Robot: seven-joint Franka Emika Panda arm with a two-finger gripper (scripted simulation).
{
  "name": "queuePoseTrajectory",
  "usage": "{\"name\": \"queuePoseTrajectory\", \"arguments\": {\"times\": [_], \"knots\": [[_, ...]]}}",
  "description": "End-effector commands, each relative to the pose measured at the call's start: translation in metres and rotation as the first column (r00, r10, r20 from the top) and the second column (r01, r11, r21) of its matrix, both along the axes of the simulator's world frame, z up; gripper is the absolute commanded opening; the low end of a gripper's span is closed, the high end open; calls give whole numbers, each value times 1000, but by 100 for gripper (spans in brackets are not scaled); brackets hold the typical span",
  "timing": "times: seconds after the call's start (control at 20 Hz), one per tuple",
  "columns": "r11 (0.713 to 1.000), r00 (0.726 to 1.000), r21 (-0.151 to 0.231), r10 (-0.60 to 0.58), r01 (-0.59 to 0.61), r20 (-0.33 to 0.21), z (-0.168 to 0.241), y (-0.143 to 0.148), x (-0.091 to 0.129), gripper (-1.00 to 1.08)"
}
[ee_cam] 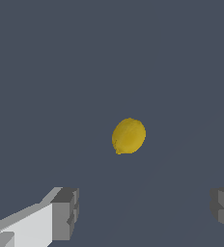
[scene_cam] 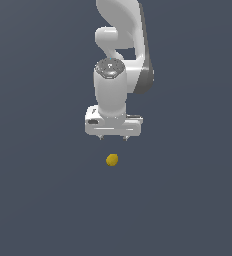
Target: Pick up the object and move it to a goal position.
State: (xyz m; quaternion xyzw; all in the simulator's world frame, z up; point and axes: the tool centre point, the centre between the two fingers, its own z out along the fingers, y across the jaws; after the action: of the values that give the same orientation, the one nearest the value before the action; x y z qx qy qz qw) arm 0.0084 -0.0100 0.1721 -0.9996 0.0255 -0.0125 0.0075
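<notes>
The object, a tiny yellow lemon-like lump point(scene_cam: 112, 160), lies on the dark grey floor just below my white gripper point(scene_cam: 113, 137) in the exterior view. In the wrist view the lemon point(ee_cam: 128, 136) sits beyond the two grey fingertips point(ee_cam: 65, 213), between their lines but apart from them. The gripper point(ee_cam: 145, 210) is open wide and empty, its fingers far apart, hovering above the floor and not touching the lemon.
The white arm point(scene_cam: 120, 45) rises behind the gripper at the top of the exterior view. The floor point(scene_cam: 38, 190) is plain dark grey all around, with no other object in view.
</notes>
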Motion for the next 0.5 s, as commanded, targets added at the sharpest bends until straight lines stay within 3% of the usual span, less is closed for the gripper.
{"name": "queuePoseTrajectory", "arguments": {"times": [0.0, 0.45], "knots": [[1000, 1000, 0, 0, 0, 0, 0, 0, 0, 100], [999, 998, -1, 51, -51, 26, 14, 34, 6, 100]]}}
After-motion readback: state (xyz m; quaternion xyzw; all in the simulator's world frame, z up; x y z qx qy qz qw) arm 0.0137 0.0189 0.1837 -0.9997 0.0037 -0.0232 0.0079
